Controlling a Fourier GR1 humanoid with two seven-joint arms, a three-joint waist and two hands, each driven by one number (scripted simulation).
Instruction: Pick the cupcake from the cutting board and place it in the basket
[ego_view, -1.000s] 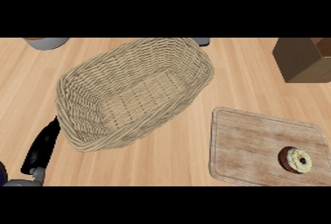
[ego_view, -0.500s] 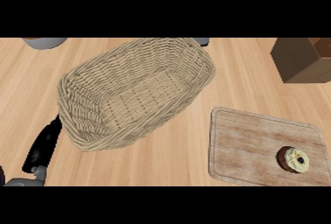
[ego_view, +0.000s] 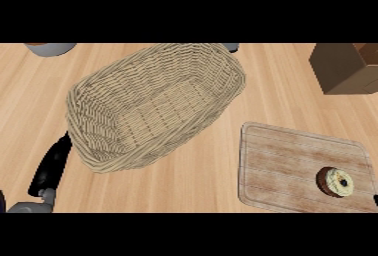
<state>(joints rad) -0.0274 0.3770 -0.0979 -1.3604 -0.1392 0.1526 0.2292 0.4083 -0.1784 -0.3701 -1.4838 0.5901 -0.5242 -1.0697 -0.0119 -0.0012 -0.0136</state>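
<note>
Currently, cupcake (ego_view: 336, 182) remains on cutting board (ego_view: 295, 170); basket (ego_view: 96, 100) holds nothing. My left hand (ego_view: 52, 167) rests with straight fingers, carrying nothing.

From my station the head view looks steeply down on a light wooden counter top with fine lengthwise grain (ego_view: 184, 190), which fills the whole field. I see a brown cardboard-coloured box (ego_view: 345, 67) at the upper right edge, cut off by the frame. A grey rounded vessel (ego_view: 50, 48) sits partly visible at the upper left edge. Lighting is even, with soft shadows
</note>
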